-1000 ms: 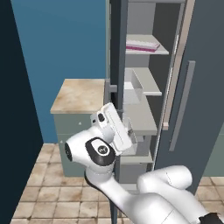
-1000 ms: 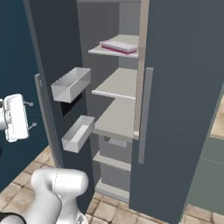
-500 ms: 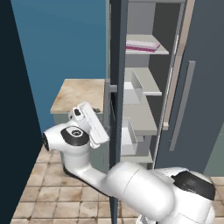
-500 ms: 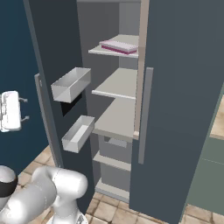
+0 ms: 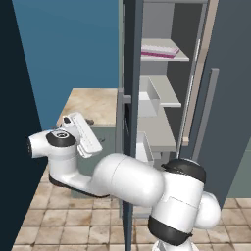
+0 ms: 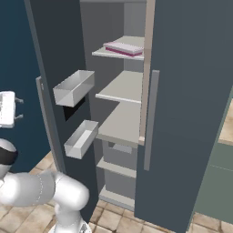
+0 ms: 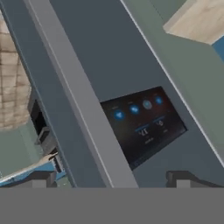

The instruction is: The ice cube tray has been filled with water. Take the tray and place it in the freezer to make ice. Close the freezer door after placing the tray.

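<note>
The pale pink ice cube tray (image 5: 159, 50) (image 6: 124, 48) lies flat on the top shelf inside the freezer (image 6: 120, 123). The freezer door (image 5: 130, 98) (image 6: 54, 54) stands wide open, its two white bins (image 6: 75, 86) facing the shelves. My gripper (image 5: 96, 131) (image 6: 20, 108) hovers open and empty on the door's outer side, left of its edge. In the hand view the gripper (image 7: 111, 181) faces the door's outside, close to the grey bar handle (image 7: 74, 87) and the black dispenser panel (image 7: 142, 124), touching neither.
The fridge's right door (image 6: 191, 91) is closed, with a vertical handle (image 6: 152, 118). A beige-topped counter (image 5: 93, 103) stands behind my hand, and a dark wall (image 5: 14, 122) rises at far left. My own arm curves around the open door's lower edge.
My hand has swung left, away from the open door's edge and around to its outer side. The tray and the door have not moved.
</note>
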Tool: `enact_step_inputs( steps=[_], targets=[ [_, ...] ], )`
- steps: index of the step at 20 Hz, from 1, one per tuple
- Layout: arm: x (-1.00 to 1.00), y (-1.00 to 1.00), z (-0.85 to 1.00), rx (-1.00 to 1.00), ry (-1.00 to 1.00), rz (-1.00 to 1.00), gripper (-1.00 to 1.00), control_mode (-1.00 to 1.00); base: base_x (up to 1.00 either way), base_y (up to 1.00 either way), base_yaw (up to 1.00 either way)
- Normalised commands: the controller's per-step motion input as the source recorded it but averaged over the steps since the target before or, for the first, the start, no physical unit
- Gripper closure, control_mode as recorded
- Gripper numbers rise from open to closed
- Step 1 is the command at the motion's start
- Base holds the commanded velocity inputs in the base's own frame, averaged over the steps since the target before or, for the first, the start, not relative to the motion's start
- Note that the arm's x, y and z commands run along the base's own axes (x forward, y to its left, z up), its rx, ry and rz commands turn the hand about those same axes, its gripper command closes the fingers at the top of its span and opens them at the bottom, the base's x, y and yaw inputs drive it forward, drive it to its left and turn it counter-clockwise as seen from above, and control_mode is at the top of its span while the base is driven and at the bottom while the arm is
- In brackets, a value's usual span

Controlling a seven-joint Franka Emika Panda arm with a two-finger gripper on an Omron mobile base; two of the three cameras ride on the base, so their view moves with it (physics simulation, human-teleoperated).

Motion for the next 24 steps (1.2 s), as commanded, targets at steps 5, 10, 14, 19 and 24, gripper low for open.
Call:
enact_step_inputs(
  steps=[5,10,14,19,24],
  targets=[
    [0.19,0.00,-0.24,-0.09,0.01,-0.04,-1.00,-1.00,0.00,0.00,0.00],
    [0.46,-0.13,-0.24,-0.11,0.00,-0.08,-1.00,-1.00,0.00,0.00,0.00],
    [0.53,-0.42,-0.13,-0.09,0.02,-0.10,-1.00,-1.00,0.00,0.00,0.00],
    [0.48,-0.34,-0.07,-0.04,0.03,-0.06,-1.00,-1.00,0.00,0.00,0.00],
    [0.48,-0.33,-0.04,0.00,0.04,-0.01,-1.00,-1.00,0.00,0.00,0.00]
  ],
)
